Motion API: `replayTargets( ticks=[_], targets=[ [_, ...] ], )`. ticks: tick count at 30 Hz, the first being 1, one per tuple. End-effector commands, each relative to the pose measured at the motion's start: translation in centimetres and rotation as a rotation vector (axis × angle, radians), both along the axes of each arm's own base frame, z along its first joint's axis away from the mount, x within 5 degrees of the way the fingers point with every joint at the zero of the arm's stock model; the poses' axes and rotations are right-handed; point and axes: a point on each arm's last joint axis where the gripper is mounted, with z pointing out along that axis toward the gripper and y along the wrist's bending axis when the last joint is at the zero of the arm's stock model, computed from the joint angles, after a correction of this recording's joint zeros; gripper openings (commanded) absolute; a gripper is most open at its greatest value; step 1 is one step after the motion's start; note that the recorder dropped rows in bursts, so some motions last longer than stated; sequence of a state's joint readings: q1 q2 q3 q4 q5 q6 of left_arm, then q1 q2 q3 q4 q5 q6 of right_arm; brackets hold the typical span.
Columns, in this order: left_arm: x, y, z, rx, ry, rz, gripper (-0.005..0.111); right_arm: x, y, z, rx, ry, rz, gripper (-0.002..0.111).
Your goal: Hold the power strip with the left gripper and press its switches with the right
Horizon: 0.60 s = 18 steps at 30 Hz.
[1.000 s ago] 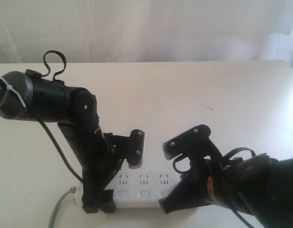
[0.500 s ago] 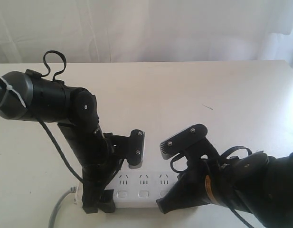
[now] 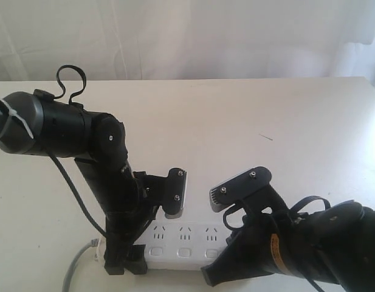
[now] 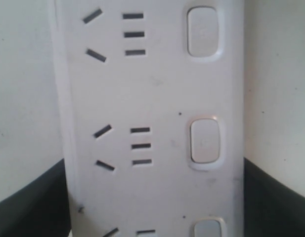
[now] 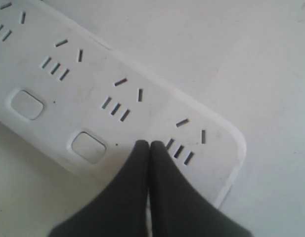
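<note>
The left gripper (image 3: 152, 236) is standing wide apart and clamping the power strip (image 3: 186, 238) near its left end, one finger pressing against each long edge, as the left wrist view shows. The strip, a long white rounded bar with slotted socket sets and a row of small rounded switches (image 4: 205, 140), is lying flat along the near side of the bench (image 3: 266, 115), its grey cord (image 3: 75, 272) trailing off to the left. Further right, the right gripper (image 5: 146, 146) is holding its two black fingertips together, pointing down at the strip's top face near its rounded end. The tips are sitting just beside one of the switches and the last socket set (image 5: 187, 140); whether they are touching the plastic I cannot tell.
</note>
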<state>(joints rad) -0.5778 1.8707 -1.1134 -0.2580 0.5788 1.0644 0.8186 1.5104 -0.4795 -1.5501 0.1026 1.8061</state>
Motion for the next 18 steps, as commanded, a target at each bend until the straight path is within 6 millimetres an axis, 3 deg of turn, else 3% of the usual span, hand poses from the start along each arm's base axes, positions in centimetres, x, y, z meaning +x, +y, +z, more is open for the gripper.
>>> replayTargets(
  ticks=[1, 9, 18],
  targets=[
    [-0.7, 0.0, -0.3, 0.017, 0.067, 0.003, 0.000, -0.8, -0.6, -0.8, -0.015, 0.040, 0.003, 0.000],
    [-0.6, 0.0, -0.3, 0.013, 0.057, 0.006, 0.000, -1.8, -1.8, -1.9, -0.058, 0.075, 0.000, 0.000],
    [-0.6, 0.0, -0.3, 0.014, 0.058, 0.008, 0.000, -1.7, -1.6, -1.0, -0.023, 0.048, 0.003, 0.000]
  ],
)
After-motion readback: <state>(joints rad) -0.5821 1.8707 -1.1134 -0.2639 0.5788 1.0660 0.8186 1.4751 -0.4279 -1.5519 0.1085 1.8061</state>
